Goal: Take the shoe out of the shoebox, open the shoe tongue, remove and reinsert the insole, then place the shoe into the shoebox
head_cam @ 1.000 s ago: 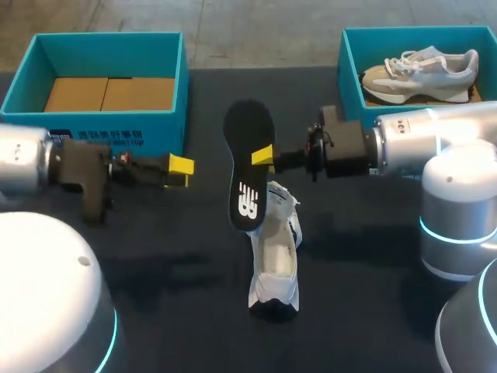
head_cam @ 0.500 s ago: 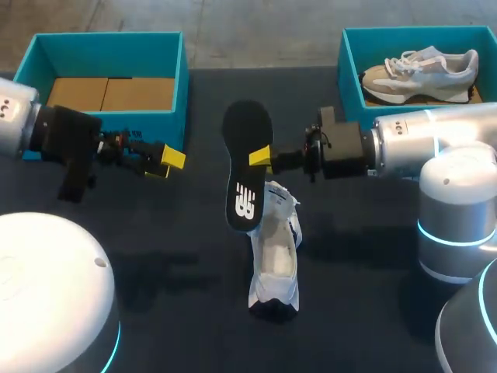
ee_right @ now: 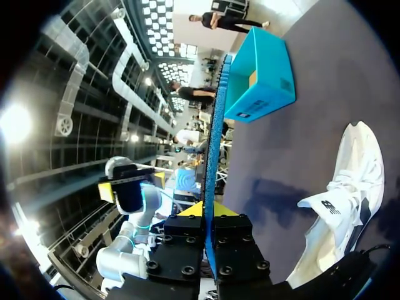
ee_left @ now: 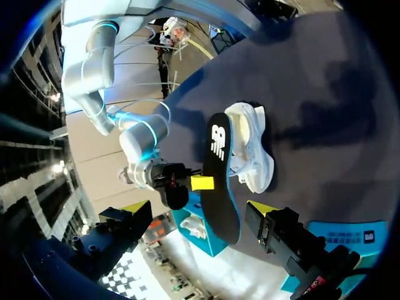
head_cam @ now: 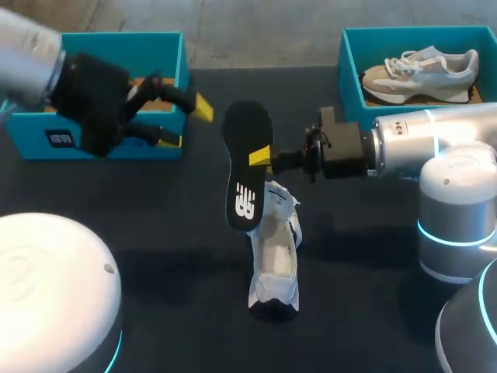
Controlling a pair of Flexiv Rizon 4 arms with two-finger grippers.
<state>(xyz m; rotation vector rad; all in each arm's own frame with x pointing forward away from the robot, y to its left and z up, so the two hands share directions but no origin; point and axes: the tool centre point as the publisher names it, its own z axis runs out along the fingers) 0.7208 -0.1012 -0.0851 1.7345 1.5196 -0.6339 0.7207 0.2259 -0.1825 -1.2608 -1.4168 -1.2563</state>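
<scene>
Foam insole (head_cam: 247, 167) looks light and floppy; right gripper (head_cam: 261, 157) pinches its mid-edge, a sound hold; left gripper (head_cam: 186, 123) gapes empty near the shoebox (head_cam: 109, 37).

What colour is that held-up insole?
The insole is black with a white logo; head view shows it best.

Insole (head_cam: 242, 180) over shoe (head_cam: 273, 264) — room L.

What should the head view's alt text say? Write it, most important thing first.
The right fingers hold a black insole flat over a white shoe lying on the dark table. The left fingers are open near a blue box with no shoe; another box holds a beige shoe.
</scene>
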